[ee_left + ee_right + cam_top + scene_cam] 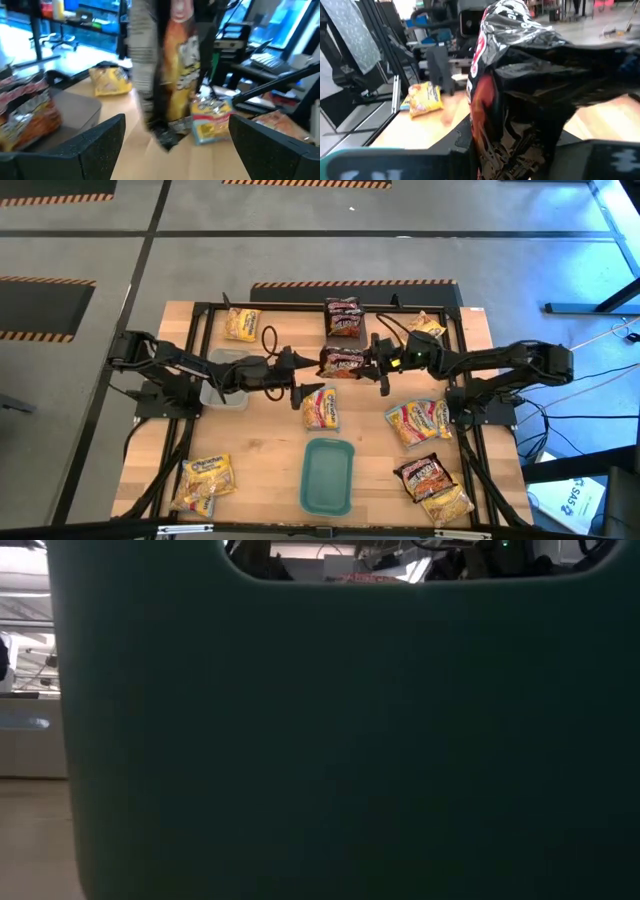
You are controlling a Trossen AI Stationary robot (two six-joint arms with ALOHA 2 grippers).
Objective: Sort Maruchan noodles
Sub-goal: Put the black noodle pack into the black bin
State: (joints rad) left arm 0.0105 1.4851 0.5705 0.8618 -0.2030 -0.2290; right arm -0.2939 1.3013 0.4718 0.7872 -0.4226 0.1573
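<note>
Your right gripper (378, 365) pinches a dark packet (342, 363) mid-transfer; left gripper (297, 388), jaws spread, faces it. Next, carry it to its group.

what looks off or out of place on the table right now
A dark brown-red Maruchan packet hangs crumpled in the air mid-table, pinched by the right gripper; the left gripper stands open beside it. The teal tray blocks the low view.
</note>
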